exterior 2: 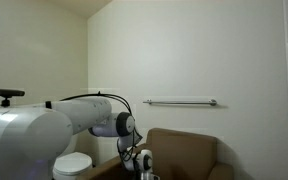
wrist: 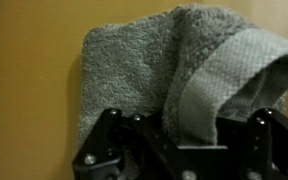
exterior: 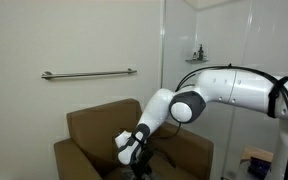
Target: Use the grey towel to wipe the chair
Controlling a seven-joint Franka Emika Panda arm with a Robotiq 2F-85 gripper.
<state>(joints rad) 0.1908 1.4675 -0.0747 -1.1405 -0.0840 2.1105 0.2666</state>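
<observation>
Pinching rumpled grey terry towel [wrist: 134,70] in black two-finger gripper [wrist: 189,135], jaws clamped tight on bunched fold, centre of wrist view. Towel bunched against seat of tan-brown upholstered armchair [exterior: 92,125] (lower middle, exterior view). Grab done; wiping strokes probably mostly left.

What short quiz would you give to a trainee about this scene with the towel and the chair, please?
1. True or false: the pincer is shut on the grey towel.
2. What is fixed to the wall above the chair? A) a metal bar B) a clock C) a mirror
3. Fill in: in the wrist view, the surface behind the towel is ____ in colour.
Key: 1 true; 2 A; 3 tan-brown.
</observation>
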